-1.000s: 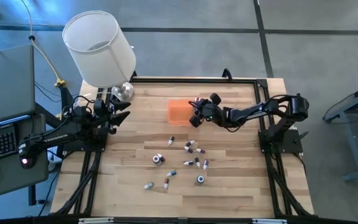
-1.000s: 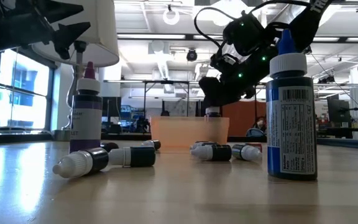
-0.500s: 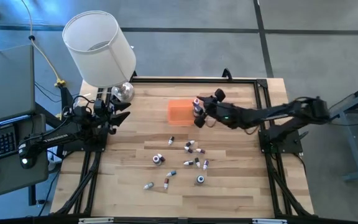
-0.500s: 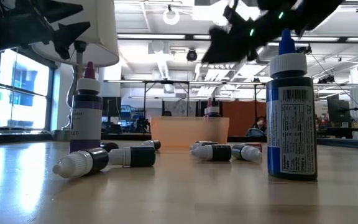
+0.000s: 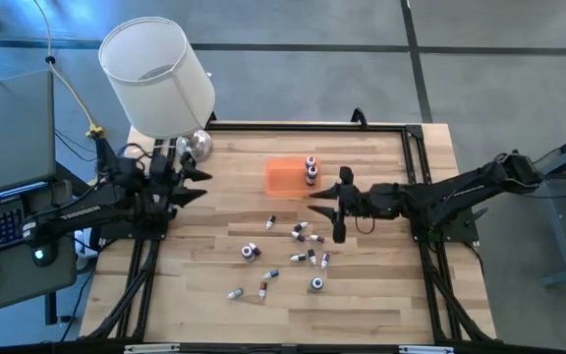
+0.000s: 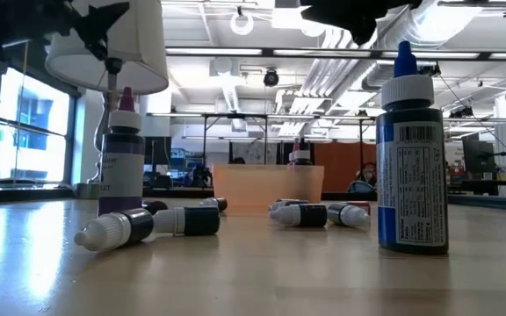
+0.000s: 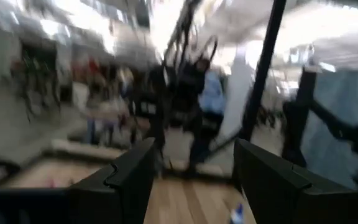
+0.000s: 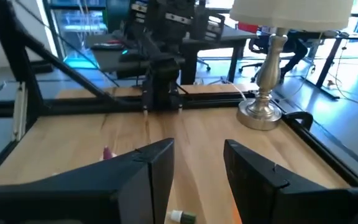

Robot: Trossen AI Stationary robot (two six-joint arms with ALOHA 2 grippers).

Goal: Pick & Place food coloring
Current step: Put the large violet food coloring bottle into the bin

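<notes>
Right pincer point(image 5: 333, 205) sits over mid-worktop, just right of the orange tray point(image 5: 283, 176), fingers spread apart with nothing between them; same gap shows in its wrist view. Left pincer point(image 5: 187, 177) is moving at the worktop's point(image 5: 381, 285) left edge by the lamp point(image 5: 160, 79), fingers apart, empty. Food coloring bottles point(image 5: 293, 256) lie scattered across the centre and toward the near edge, most on their sides; two bottles point(image 5: 311, 169) stand at the tray's right end. In the low view a blue bottle point(image 6: 411, 158) and a purple bottle point(image 6: 119, 158) stand upright; both carry printed labels, text too small to read. Open wood along the far edge, the right side and the near corners.
</notes>
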